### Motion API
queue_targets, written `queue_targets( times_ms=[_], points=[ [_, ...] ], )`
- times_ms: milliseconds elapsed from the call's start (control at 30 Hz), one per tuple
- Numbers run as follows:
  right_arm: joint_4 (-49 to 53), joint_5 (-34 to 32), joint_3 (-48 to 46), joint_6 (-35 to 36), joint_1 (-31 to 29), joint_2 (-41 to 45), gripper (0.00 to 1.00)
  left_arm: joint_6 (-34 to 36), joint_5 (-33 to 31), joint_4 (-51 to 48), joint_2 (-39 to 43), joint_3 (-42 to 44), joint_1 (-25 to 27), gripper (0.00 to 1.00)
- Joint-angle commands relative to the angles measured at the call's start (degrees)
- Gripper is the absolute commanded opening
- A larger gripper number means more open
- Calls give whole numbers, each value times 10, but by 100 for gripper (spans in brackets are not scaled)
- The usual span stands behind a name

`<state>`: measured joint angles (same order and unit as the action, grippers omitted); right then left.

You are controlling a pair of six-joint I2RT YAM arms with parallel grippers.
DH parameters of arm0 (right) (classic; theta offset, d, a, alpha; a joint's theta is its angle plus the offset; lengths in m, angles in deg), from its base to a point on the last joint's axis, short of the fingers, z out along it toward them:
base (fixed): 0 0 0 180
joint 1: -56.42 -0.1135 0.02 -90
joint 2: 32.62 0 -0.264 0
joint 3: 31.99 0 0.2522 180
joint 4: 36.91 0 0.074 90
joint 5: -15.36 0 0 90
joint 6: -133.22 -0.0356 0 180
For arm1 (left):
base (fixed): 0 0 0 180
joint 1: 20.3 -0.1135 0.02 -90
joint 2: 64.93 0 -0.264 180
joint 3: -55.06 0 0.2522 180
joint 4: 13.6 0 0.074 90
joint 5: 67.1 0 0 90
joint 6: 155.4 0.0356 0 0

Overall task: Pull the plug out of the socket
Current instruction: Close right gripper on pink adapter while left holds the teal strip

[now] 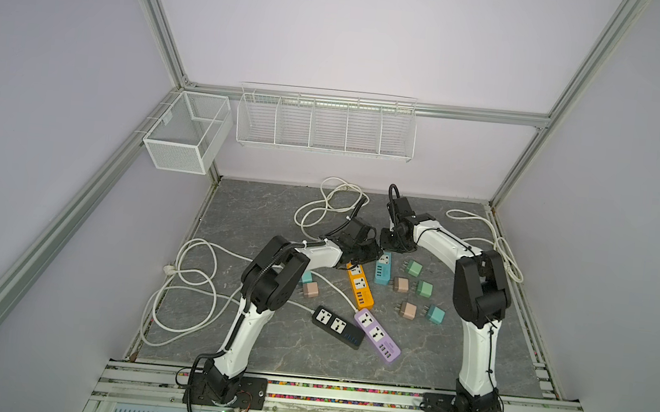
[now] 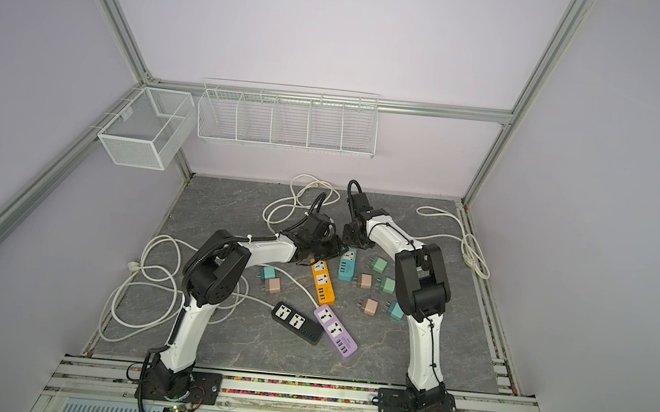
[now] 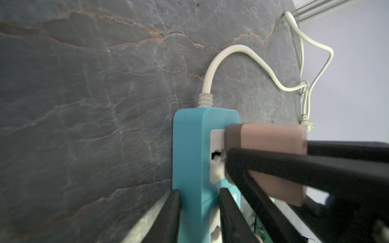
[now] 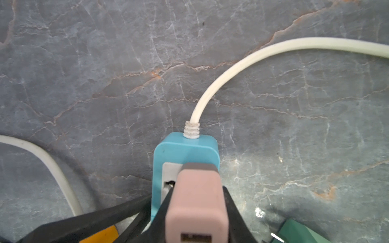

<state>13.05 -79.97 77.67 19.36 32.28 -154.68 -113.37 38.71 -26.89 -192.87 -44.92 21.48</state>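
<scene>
Between the fingers of the right gripper [image 4: 197, 189] sits the pink plug [image 4: 196, 210]. The jaws are closed on its two sides, and no prongs show below it. It is pressed against the white socket face of the blue power strip [image 3: 187, 147], so it is not yet out.

Just beside it, the left gripper [image 3: 200, 195] is clamped across the strip's body with one finger on each long edge, pinning it to the bench [image 1: 260, 216]. Past both grippers, the strip's white cord [image 4: 231, 69] curves away slack.

I judge that the holding and the grasping are done, and only the straight pull away from the socket face is left.

Near the right gripper, on the side away from the left one, five loose adapters [image 1: 408, 309] lie on the bench in green, pink and teal. Two more [image 1: 310, 289] lie back by the left arm.

The orange strip [image 1: 360, 287] lies close to the left gripper. The black strip [image 1: 337, 325] and purple strip [image 1: 376, 334] are farther off. All the sockets that show on these three are empty, so this looks like the last plug.
</scene>
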Motion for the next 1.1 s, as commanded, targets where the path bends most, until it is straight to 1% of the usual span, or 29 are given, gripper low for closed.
queue_targets(
  times_ms=[0, 133, 300, 500, 733, 800, 933, 1067],
  points=[
    [0, 11, 8, -13, -9, 6, 27, -2, -8, -55, -22, 23, 13, 32],
    [10, 2, 27, -13, -24, -10, 27, -5, -10, -61, -25, 20, 15, 32],
    [17, -14, 23, -7, -17, -2, 27, 1, -18, -72, -21, 25, 15, 32],
    [8, 24, 9, -19, 1, 7, 26, 1, -12, -86, -36, 8, 16, 32],
    [13, 13, 31, -19, -23, -10, 25, 3, -23, -93, -35, 5, 22, 31],
    [13, 16, 31, -19, -18, -11, 26, 8, -25, -96, -33, 8, 22, 31],
    [7, 45, 14, -31, 9, 2, 25, 18, -28, -108, -35, 11, 22, 30],
    [-3, 35, -2, -34, 16, 19, 25, 16, -24, -108, -41, 11, 23, 30]
  ],
)
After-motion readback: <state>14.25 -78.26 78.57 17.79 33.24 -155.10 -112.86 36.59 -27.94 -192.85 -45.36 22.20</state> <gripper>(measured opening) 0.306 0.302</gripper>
